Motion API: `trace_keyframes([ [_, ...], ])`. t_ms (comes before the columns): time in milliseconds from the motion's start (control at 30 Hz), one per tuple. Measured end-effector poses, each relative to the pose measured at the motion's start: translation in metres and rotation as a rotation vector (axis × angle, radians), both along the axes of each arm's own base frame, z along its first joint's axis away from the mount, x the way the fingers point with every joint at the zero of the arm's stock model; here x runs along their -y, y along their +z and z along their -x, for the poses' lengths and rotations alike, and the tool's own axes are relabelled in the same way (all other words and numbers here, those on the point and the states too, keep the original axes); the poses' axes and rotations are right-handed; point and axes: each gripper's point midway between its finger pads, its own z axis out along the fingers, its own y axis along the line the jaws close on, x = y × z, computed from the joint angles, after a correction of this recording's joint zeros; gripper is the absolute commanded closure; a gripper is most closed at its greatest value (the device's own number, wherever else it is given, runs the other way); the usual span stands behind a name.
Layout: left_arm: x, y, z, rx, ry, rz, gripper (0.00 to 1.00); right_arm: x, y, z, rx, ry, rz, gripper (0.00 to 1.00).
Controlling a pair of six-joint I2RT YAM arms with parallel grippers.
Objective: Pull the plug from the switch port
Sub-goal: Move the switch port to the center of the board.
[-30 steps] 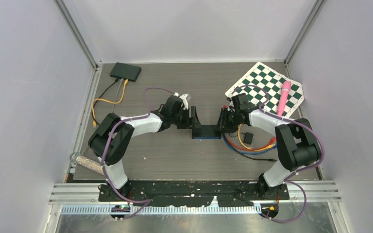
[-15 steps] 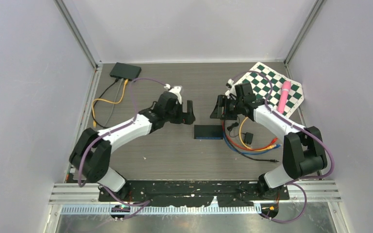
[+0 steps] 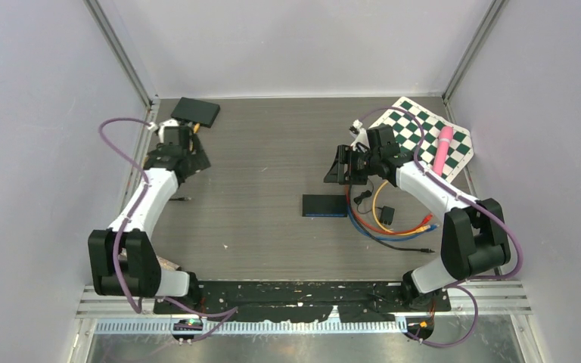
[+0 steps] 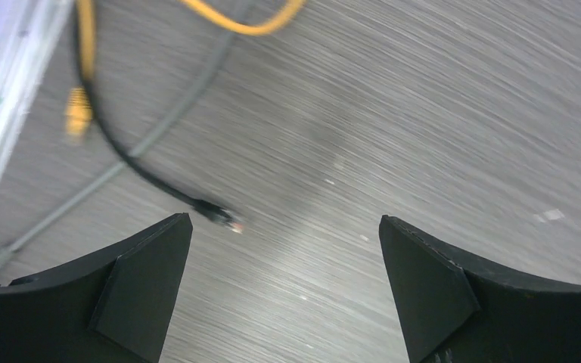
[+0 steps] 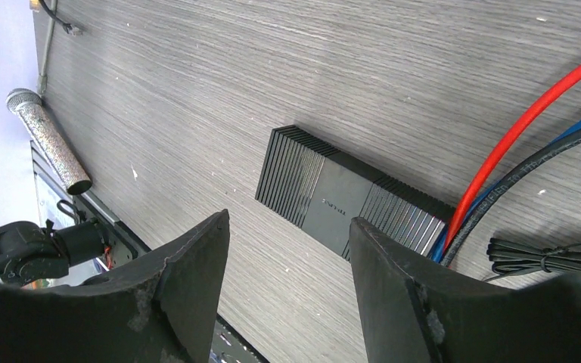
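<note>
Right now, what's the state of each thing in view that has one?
left gripper: open, empty.
right gripper: open, empty, above the middle switch.
black plug: in no port, lying loose on the table.
middle switch: flat on the table; red cable runs along its right end, ports hidden.
corner switch: on the table, ports can't be made out.

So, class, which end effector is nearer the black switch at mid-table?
Right. The right end effector hovers just beyond the switch; the left end effector is far off to its left.
</note>
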Motion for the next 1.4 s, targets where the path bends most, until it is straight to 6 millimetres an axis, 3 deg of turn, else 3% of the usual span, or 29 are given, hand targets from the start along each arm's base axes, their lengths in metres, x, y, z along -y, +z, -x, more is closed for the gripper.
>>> trace_keyframes([
  [100,-0.044,-0.001,0.002,-0.007,0.099,-0.003,0.0,-0.001,-0.001,0.001,-0.008,0.005,-0.003,0.34],
  [200,-0.062,-0.003,0.001,-0.029,0.107,-0.022,0.0,-0.001,-0.002,0.003,-0.019,0.009,-0.005,0.34],
  [467,-0.082,0.004,-0.044,-0.024,0.111,-0.044,0.01,-0.001,-0.008,0.008,-0.051,0.019,-0.001,0.34],
  [700,-0.108,0.001,-0.083,-0.012,0.23,0.01,0.03,-0.001,-0.02,0.009,-0.087,0.03,0.016,0.35],
  [867,-0.126,-0.013,-0.087,-0.035,0.344,0.085,0.06,0.002,-0.024,0.012,-0.106,0.031,0.029,0.35],
  [1067,-0.13,-0.034,-0.081,-0.097,0.399,0.117,0.07,0.005,-0.027,0.015,-0.119,0.034,0.039,0.36],
  [1267,-0.133,-0.04,-0.103,-0.113,0.401,0.181,0.14,0.006,-0.03,0.014,-0.13,0.036,0.045,0.36],
  [1400,-0.141,-0.047,-0.101,-0.128,0.427,0.221,0.19,0.006,-0.03,0.014,-0.13,0.036,0.045,0.36],
])
